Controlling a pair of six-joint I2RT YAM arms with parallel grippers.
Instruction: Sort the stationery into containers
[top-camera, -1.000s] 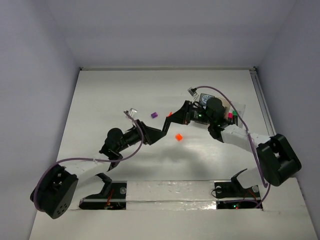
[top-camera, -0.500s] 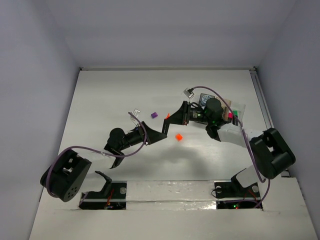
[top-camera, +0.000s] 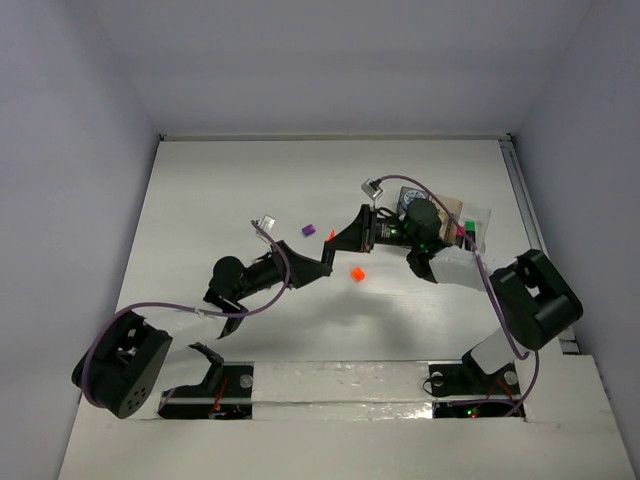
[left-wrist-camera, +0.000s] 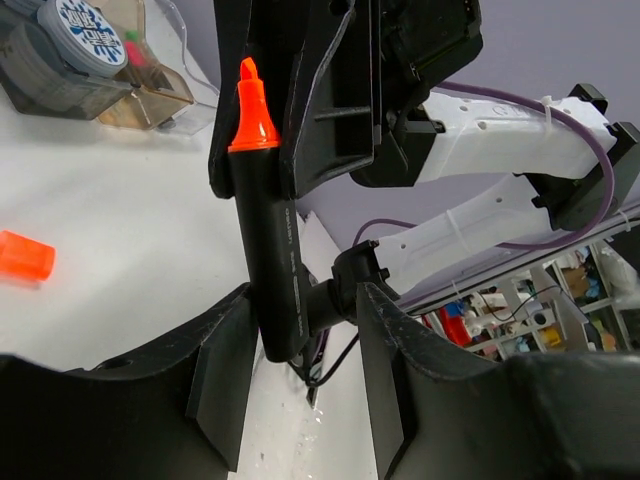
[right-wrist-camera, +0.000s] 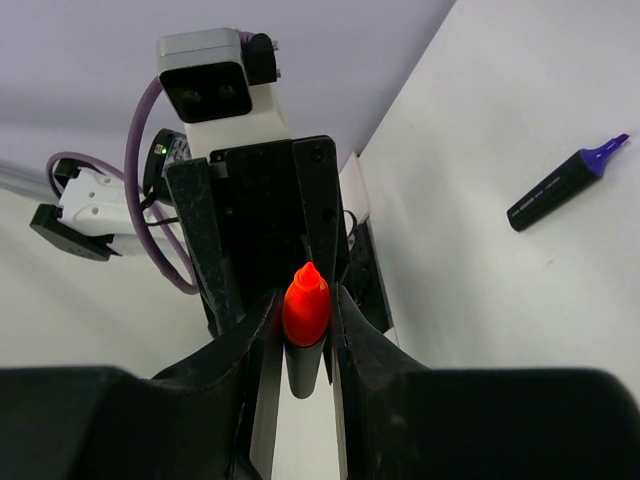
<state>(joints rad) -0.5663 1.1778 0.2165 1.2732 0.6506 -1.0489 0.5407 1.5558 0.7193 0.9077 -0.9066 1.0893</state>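
Note:
An uncapped orange highlighter (left-wrist-camera: 272, 250) with a black body hangs in the air between the two arms. My right gripper (right-wrist-camera: 303, 335) is shut on it just below its orange tip (right-wrist-camera: 305, 298). My left gripper (left-wrist-camera: 298, 370) is open around its butt end: the body touches one finger and a gap shows to the other. In the top view the grippers meet at mid-table, left (top-camera: 324, 258) and right (top-camera: 350, 238). The loose orange cap (top-camera: 357, 272) lies on the table just below them. The clear box (top-camera: 474, 216) and the dark grey holder (top-camera: 410, 198) stand at the right.
A purple cap (top-camera: 309, 229) lies left of the grippers. An uncapped purple highlighter (right-wrist-camera: 565, 183) lies on the table in the right wrist view. A blue-and-white round piece (left-wrist-camera: 88, 20) sits on the grey holder. Pink and green pieces (top-camera: 462, 232) are in the clear box.
My right gripper has moved a little left with the highlighter. The left arm's elbow has swung, while its gripper stays at the highlighter's end.

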